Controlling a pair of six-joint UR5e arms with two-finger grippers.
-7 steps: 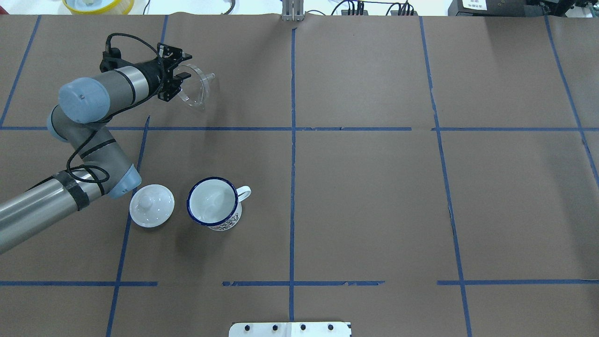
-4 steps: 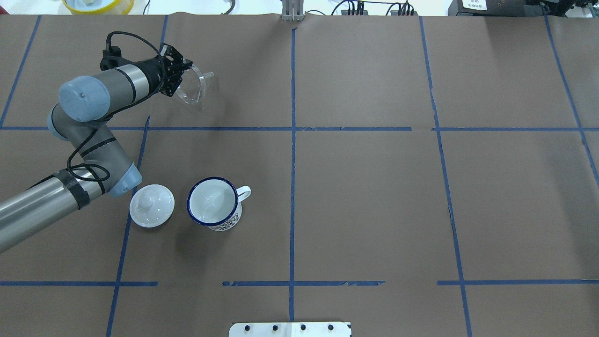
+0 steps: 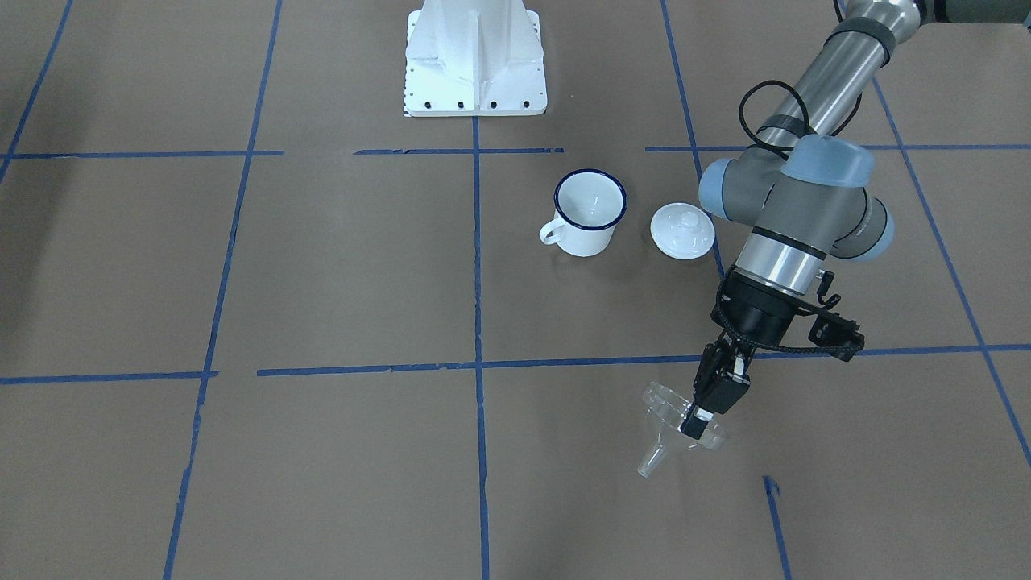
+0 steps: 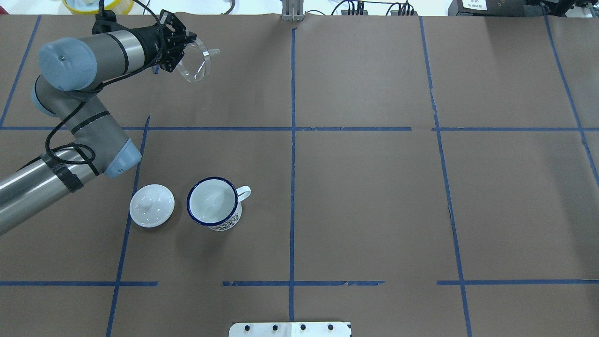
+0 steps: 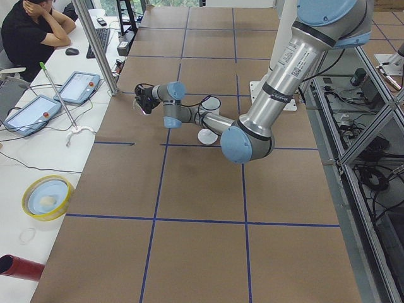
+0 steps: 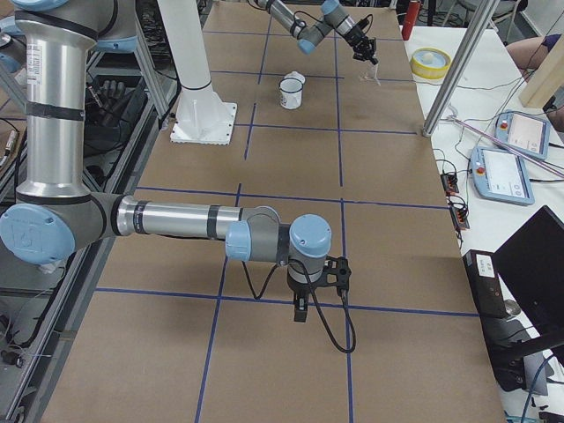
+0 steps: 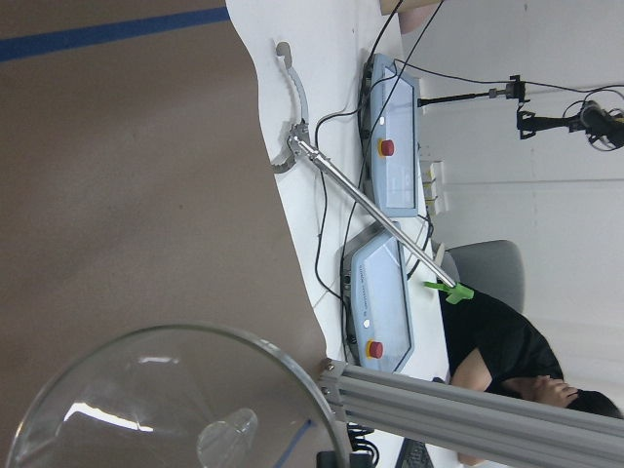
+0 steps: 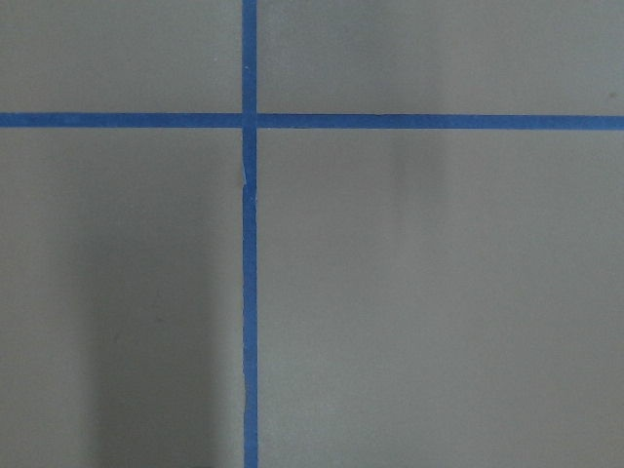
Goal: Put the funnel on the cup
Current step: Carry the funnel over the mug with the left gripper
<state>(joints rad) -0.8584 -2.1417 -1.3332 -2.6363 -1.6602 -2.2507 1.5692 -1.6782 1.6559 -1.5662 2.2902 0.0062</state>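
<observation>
The clear funnel (image 4: 200, 66) hangs tilted in the air at the far left of the table, spout pointing away from the arm. My left gripper (image 4: 183, 49) is shut on its rim; it also shows in the front view (image 3: 694, 420) with the funnel (image 3: 662, 411). The left wrist view looks into the funnel's mouth (image 7: 175, 400). The white mug with a blue rim (image 4: 213, 202) stands upright and empty, well nearer the robot (image 3: 590, 211). My right gripper (image 6: 300, 310) shows only in the right side view, low over the table; it is open.
A white domed lid with a knob (image 4: 151, 205) lies just left of the mug (image 3: 682, 230). A yellow bowl (image 4: 98, 4) sits beyond the table's far edge. The robot's white base plate (image 3: 475, 56) is at the near edge. Blue tape lines cross the brown table.
My left arm has lifted and carried the funnel toward the table's far edge, still shut on it. The mug and lid have not moved.
</observation>
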